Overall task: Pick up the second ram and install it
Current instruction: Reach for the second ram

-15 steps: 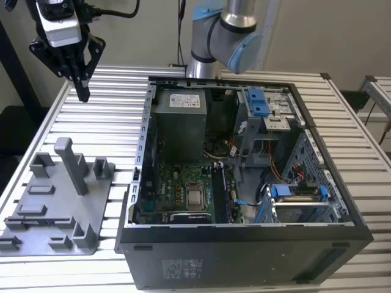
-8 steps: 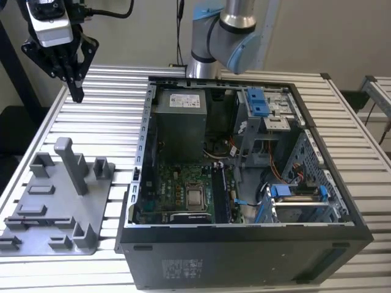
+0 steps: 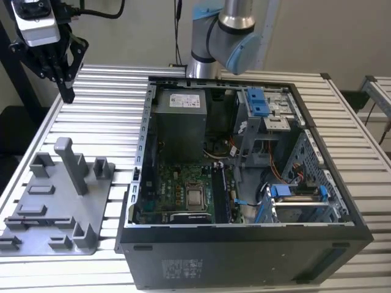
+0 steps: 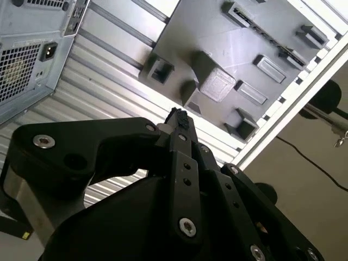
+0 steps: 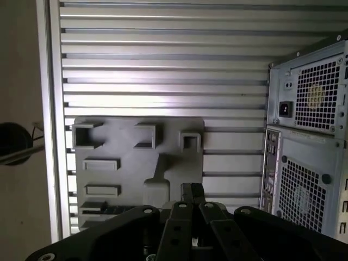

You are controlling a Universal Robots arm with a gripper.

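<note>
Surface: ribbed aluminium table (image 3: 110,97), pale wall behind.
Tool: gripper (image 3: 66,91) hangs high over the table at the exterior view's left, above the far side of the grey fixture plate (image 3: 36,201).
Tool state: clenched, with the fingertips (image 5: 191,189) meeting tip to tip in both wrist views.
Enclosure: computer case (image 3: 244,256) lies open on its side at the exterior view's right, with the motherboard (image 3: 177,183) exposed.
Task item: second ram, place cannot be told. The long dark slots (image 3: 221,192) beside the processor socket (image 3: 197,196) are too small to tell whether a stick sits there. They lie well apart from the gripper.
</note>
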